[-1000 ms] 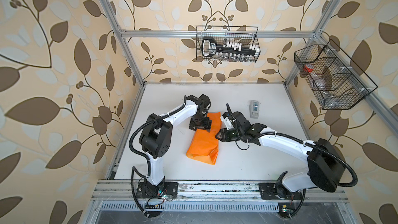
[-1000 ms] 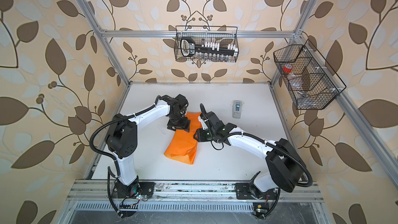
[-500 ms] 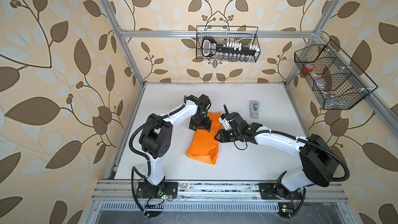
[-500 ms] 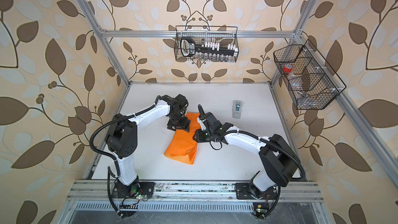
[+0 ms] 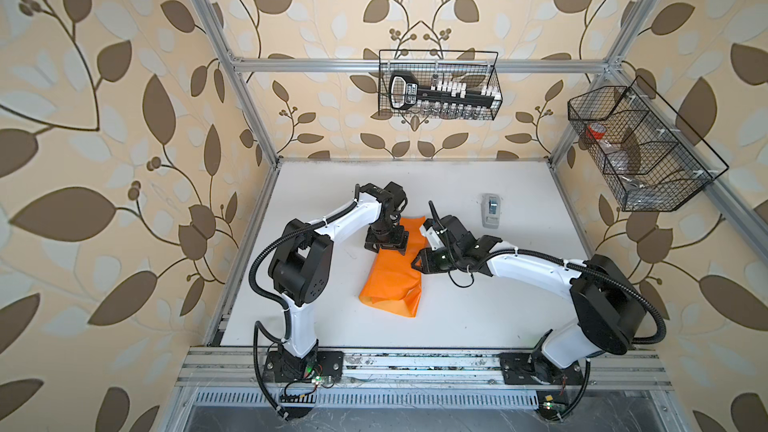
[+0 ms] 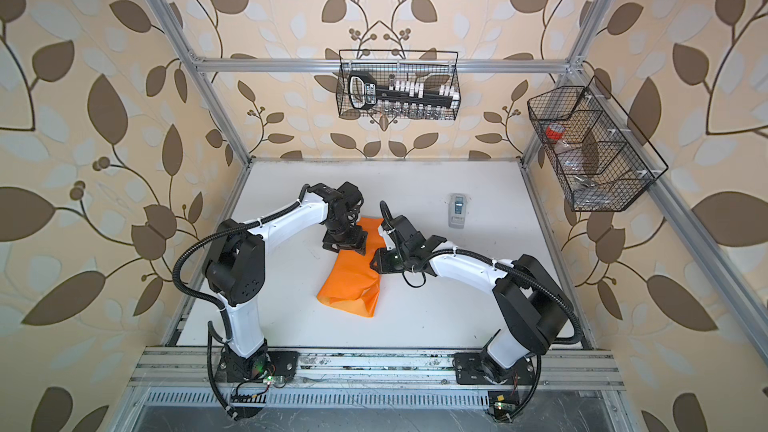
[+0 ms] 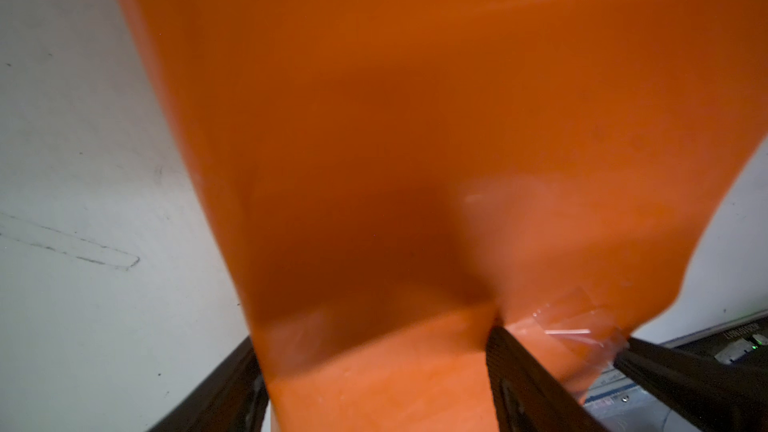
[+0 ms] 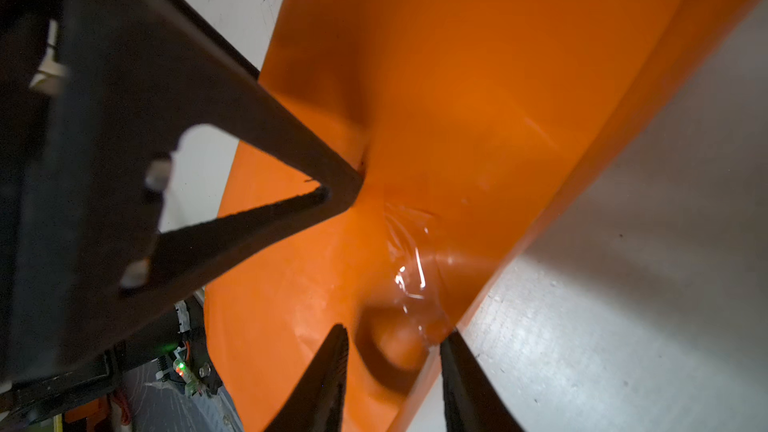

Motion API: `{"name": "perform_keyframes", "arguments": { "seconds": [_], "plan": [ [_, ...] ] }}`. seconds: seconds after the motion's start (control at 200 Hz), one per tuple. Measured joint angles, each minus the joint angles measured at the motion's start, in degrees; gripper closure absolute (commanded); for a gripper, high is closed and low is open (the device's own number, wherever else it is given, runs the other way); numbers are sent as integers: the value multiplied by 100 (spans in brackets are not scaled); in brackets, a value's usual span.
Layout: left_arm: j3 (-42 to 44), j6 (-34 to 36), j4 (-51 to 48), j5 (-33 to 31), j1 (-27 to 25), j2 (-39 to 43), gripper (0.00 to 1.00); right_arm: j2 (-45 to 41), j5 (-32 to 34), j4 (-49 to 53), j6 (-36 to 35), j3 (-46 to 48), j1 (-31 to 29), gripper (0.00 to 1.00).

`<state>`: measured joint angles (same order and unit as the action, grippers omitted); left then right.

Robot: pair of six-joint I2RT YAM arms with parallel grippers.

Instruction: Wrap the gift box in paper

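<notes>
Taping step, likely: left gripper [image 5: 387,248] clamps orange paper [image 5: 390,284] mid-frame; right gripper [image 8: 397,329] fingers parted, grip unclear. Next: press tape [image 8: 409,268] flat.

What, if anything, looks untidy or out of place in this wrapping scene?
The paper lies askew as a long, slack, rumpled sleeve rather than a snug wrap. In the right wrist view, a piece of clear tape on it is crinkled, not flat.

No legible text, label on black tool [image 5: 409,93] in wire basket [image 5: 438,51] blurred
</notes>
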<state>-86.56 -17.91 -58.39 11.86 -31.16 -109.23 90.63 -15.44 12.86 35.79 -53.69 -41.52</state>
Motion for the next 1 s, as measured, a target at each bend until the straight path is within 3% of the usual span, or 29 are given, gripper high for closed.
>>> {"name": "perform_keyframes", "arguments": {
  "seconds": [0.705, 1.0],
  "plan": [
    [2, 0, 0, -7, 0, 0, 21, 170, -68, -11, 175, -61, 24, 64],
    [2, 0, 2, -7, -2, 4, 21, 96, -59, -61, 173, -24, 37, 55]
  ]
}}
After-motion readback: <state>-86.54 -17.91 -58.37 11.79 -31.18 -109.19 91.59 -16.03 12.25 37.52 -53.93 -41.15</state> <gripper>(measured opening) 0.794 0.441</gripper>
